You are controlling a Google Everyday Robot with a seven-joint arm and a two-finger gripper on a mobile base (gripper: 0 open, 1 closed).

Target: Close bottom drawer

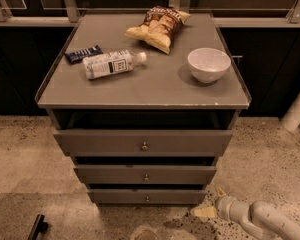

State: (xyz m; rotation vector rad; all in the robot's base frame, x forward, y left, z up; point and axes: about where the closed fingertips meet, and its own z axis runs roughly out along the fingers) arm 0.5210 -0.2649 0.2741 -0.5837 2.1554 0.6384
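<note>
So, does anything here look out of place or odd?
Yes. The bottle lies on its side on the cabinet top, not upright. The bottom drawer stands partly pulled out, with a dark gap above it. The hand is low at the right, near that drawer's corner.

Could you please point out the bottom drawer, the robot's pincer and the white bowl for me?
bottom drawer [121, 196]: camera view, front panel, left of its knob.
pincer [211, 203]: camera view, midway between its fingertips, low by the drawer's right end.
white bowl [209, 64]: camera view, inner wall of the bowl.
</note>
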